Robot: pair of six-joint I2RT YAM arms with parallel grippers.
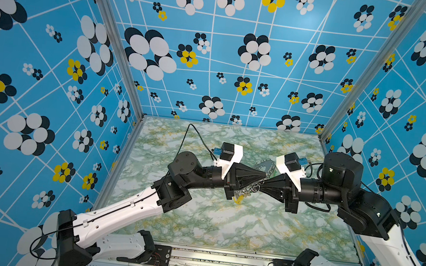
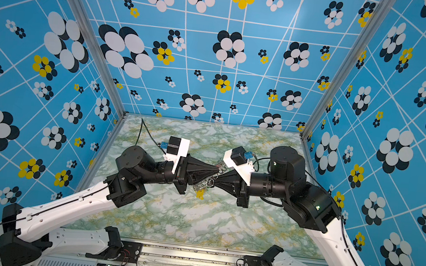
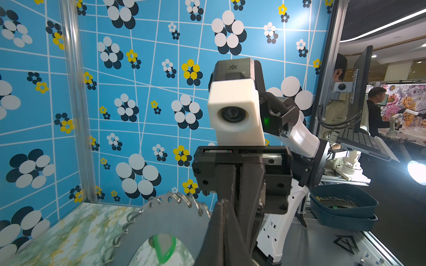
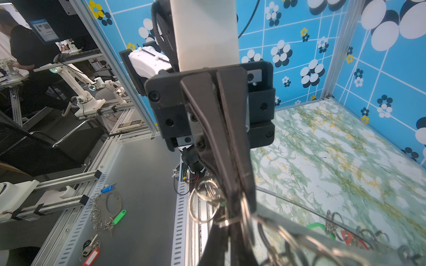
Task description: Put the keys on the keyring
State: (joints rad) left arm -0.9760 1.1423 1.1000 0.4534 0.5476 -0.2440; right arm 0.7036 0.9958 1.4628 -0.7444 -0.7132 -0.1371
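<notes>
- While both arms meet tip to tip over mid-table, the left gripper (image 1: 263, 176) enters from 9 o'clock and the right gripper (image 1: 263, 185) from 3 o'clock.
- Left jaws: together, apparently clamped on the rim of the keyring (image 1: 265, 163). The keyring is held tilted, spanning 1 o'clock to 7 o'clock through the meeting point. A yellow tag (image 1: 238, 200) hangs at its 7 o'clock end.
- Right jaws: together among the wire loops (image 3: 184, 201); a pinch on one cannot be confirmed.
- Black-tagged key: not discernible in any view. Both grippers stand equally near the loops.
- Surface: green-marbled tabletop (image 1: 210, 220), apparently smooth. Blue flowered walls (image 1: 215, 57) stand well apart at 9, 12 and 3 o'clock.
</notes>
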